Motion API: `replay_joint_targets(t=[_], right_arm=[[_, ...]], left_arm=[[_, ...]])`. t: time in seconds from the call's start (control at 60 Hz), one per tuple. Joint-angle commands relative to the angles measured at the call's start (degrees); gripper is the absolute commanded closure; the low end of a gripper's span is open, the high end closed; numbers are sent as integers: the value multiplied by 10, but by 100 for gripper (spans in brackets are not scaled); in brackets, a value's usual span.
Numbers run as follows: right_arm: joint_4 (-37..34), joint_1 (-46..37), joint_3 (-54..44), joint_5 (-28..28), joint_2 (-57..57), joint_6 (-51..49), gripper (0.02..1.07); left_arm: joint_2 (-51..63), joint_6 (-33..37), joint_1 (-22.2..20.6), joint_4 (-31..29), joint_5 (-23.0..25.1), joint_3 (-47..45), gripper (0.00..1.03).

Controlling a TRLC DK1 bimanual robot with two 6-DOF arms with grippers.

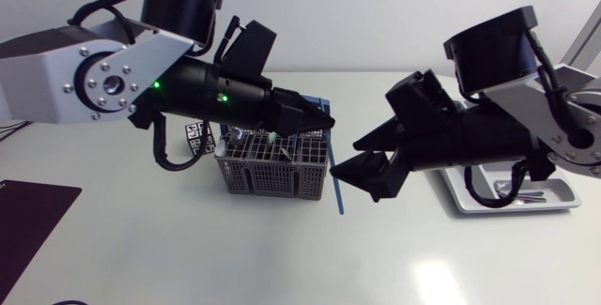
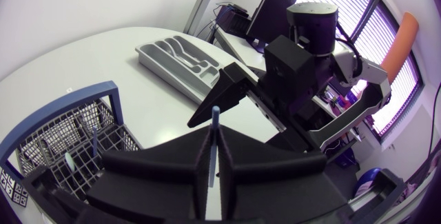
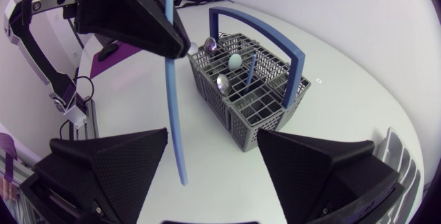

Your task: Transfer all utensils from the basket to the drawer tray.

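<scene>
My left gripper (image 1: 317, 117) hangs over the grey wire basket (image 1: 272, 172), shut on the upper end of a long blue utensil (image 1: 335, 178). The utensil hangs down beside the basket's near corner. In the left wrist view the blue utensil (image 2: 214, 145) is pinched between the shut fingers. My right gripper (image 3: 212, 141) is open, with the blue utensil (image 3: 173, 93) between its fingers, nearer one of them and touching neither. The basket (image 3: 265, 110) with its blue handle (image 3: 293, 48) still holds spoons (image 3: 222, 81). The grey drawer tray (image 1: 470, 197) lies under my right arm.
A few utensils (image 1: 516, 189) lie in the tray. The drawer tray (image 2: 176, 55) shows its shaped compartments in the left wrist view. A dark purple mat (image 1: 28, 209) sits at the front left edge. A small marker card (image 1: 197, 136) stands at the left end of the basket.
</scene>
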Motion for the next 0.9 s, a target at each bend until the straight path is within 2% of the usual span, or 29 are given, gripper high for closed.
replay_joint_targets(t=[0.0,0.2,0.383,0.467,0.583,0.65,0.783,0.817,0.883], right_arm=[[12,8,14,-7,18,15,21],[21,8,11,-14,32,13,42],[29,8,7,-30,35,14,66],[29,8,6,-33,37,14,71],[25,8,6,-35,38,15,72],[24,11,3,-36,38,15,82],[23,12,1,-40,37,15,89],[23,12,1,-40,38,15,96],[23,12,0,-41,40,14,102]], left_arm=[[19,-23,-6,8,11,2,100],[31,-28,-5,8,20,11,100],[36,-28,-1,16,21,14,100],[37,-28,0,18,22,14,100],[38,-28,2,21,22,15,100],[38,-28,4,21,22,15,100],[38,-27,5,21,22,16,100],[38,-27,6,21,22,16,100],[37,-26,7,21,22,15,100]])
